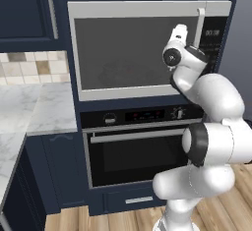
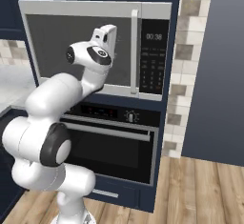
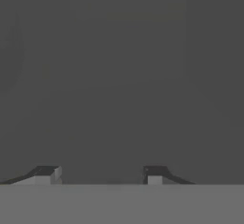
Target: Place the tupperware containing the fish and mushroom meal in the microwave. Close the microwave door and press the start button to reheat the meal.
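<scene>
The microwave [image 1: 147,48] is sitting built into the dark blue cabinetry, above the black oven [image 1: 142,146]. Its door [image 1: 128,53] is standing closed, the dark glass panel flush in its silver frame, with the vertical bar handle [image 2: 134,51] running down its right side. Through that glass a faint, dim shape inside is showing, low in the middle.

On the keypad strip [image 2: 153,58], to the right of the handle, a small display is glowing pale; in the right base view it is reading something like "00:38", though the digits are too blurry to be sure. The button rows beneath are showing as faint marks, too small to read. The oven's control band is carrying a red display and a knob, unreadable too.

The gripper [image 3: 97,175] is pressing in close to the door glass, just left of the handle, and the hand view is looking straight at flat dark grey. The two fingertips [image 3: 45,174] are standing apart with a plain gap between them, partly open, and nothing is lying between them. Whether they are touching the glass I cannot tell.

The arm [image 1: 206,127] is rising from the floor in front of the oven. To the left a marble counter [image 1: 34,112] is running under a tiled wall [image 1: 34,68].
</scene>
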